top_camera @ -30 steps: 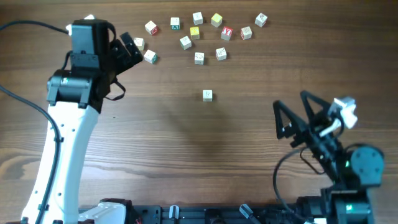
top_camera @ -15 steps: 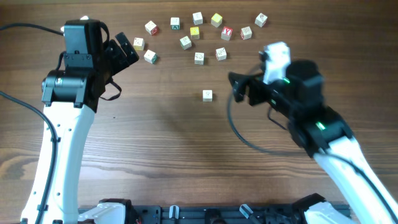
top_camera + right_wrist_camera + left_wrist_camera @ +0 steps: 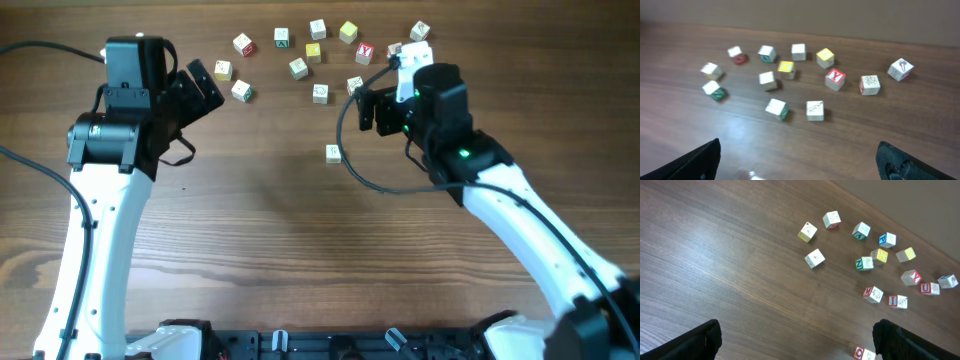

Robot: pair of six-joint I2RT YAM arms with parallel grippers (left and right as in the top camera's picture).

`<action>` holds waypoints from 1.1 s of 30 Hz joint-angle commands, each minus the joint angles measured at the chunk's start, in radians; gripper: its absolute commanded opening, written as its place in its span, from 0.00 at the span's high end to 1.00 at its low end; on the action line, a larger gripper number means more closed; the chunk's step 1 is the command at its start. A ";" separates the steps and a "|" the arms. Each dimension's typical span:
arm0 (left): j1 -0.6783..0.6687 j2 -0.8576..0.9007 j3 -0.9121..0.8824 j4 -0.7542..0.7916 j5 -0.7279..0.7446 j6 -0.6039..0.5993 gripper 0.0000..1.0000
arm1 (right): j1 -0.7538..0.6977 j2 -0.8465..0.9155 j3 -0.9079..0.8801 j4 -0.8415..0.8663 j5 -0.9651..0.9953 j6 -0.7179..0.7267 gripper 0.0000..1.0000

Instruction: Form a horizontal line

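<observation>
The dark fingers [image 3: 697,340] of the left gripper [image 3: 203,85] stand spread wide with nothing between them. The right gripper [image 3: 368,108] is the same, its fingers [image 3: 695,162] far apart and empty. Neither touches a cube

Reading the overhead view as a clock with twelve at the far edge, the left gripper hangs at about ten o'clock. Its open mouth faces a small pale wooden cube with a yellow side [image 3: 808,231] and a pale wooden cube [image 3: 815,258] with a green side just beside it. The right gripper hangs at about one o'clock, over the right part of the scatter

The horizontal line is not there yet: no two cubes touch edge to edge anywhere. One lone pale wooden cube [image 3: 333,153] lies near the centre, well apart from the rest, and may serve as the line's first piece. By my reckoning the task has barely begun, and almost all the placing is left

The loose scatter of small wooden letter cubes [image 3: 768,80] runs across twelve o'clock on the brown wood-grain table [image 3: 300,250]. Among them are a red-faced Y cube [image 3: 835,78] and a yellow-topped cube [image 3: 786,68]. They sit close together, so wide jaws could nudge a neighbour. The right arm's black cable loop [image 3: 352,170] hangs just beside the lone cube and might brush it
</observation>
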 commanded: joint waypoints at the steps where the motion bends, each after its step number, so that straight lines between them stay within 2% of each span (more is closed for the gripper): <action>1: 0.006 -0.015 0.002 -0.003 0.008 -0.009 0.00 | 0.003 0.132 0.065 0.034 0.057 -0.068 0.00; 9: 0.006 -0.015 0.002 -0.003 0.008 -0.009 0.00 | -0.004 0.432 0.182 0.180 0.062 -0.121 0.01; 14: 0.006 -0.015 0.002 -0.003 0.008 -0.009 0.00 | -0.022 0.586 0.261 0.227 0.055 -0.117 0.13; 19: 0.006 -0.015 0.002 -0.003 0.008 -0.009 0.00 | -0.031 0.670 0.278 0.295 0.011 -0.117 0.20; 25: 0.006 -0.015 0.002 -0.003 0.008 -0.009 0.00 | -0.031 0.711 0.278 0.331 -0.032 -0.092 0.36; 27: 0.006 -0.015 0.002 -0.003 0.008 -0.009 0.00 | -0.031 0.716 0.278 0.336 -0.056 -0.091 0.45; 33: 0.006 -0.015 0.002 -0.003 0.008 -0.009 0.00 | -0.031 0.716 0.278 0.336 -0.068 -0.090 0.59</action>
